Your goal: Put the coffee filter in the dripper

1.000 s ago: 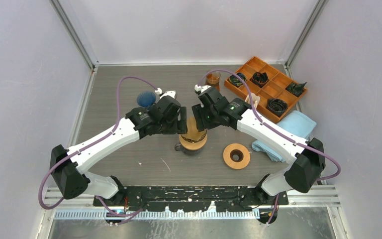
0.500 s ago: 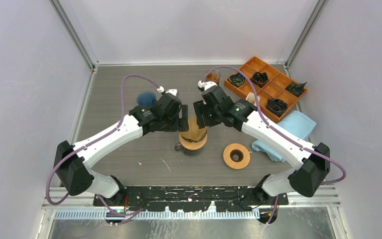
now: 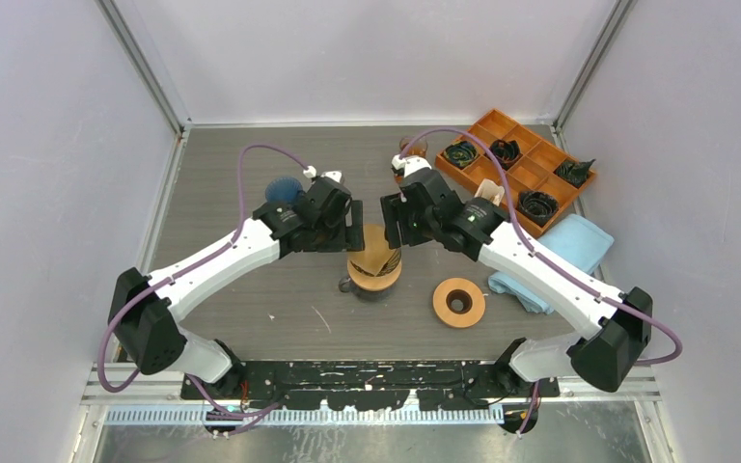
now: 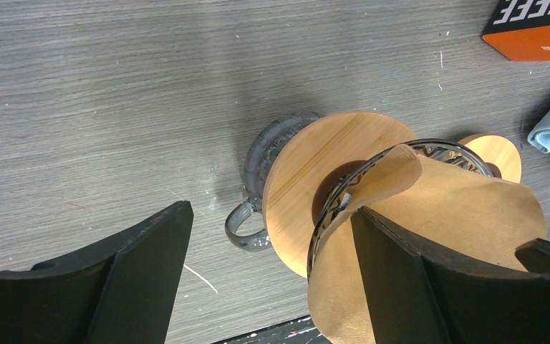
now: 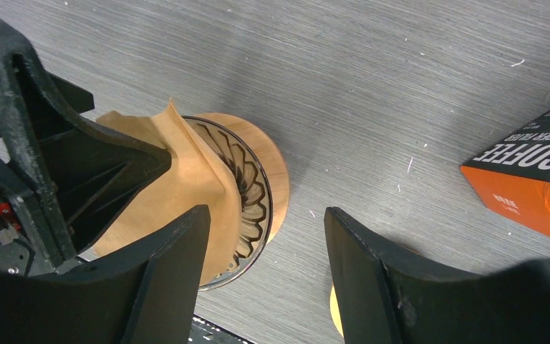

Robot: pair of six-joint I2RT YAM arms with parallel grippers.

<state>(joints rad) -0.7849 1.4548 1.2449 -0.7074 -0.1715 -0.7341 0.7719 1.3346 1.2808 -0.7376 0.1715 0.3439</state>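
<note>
The glass dripper (image 3: 371, 280) with its wooden collar stands mid-table. The brown paper coffee filter (image 3: 378, 253) sits in its cone, and one side rises above the rim (image 5: 258, 186). My left gripper (image 3: 354, 231) hovers over the dripper's left side, open. In the left wrist view its right finger (image 4: 401, 272) lies next to the filter (image 4: 465, 229), and the left finger hangs over bare table. My right gripper (image 3: 394, 230) is open above the dripper's right side. The filter (image 5: 186, 179) shows beside its left finger, with nothing gripped.
An orange compartment tray (image 3: 544, 154) holding dark pieces stands at the back right, with an orange coffee filter box (image 5: 530, 172) and a blue cloth (image 3: 564, 246) near it. A wooden ring (image 3: 458, 302) lies right of the dripper. A blue brush (image 3: 283, 190) and a small amber cup (image 3: 410, 149) sit behind.
The right gripper has drifted slightly toward the back of the table and both grippers' jaws have widened a little. The filter stays in the dripper.
</note>
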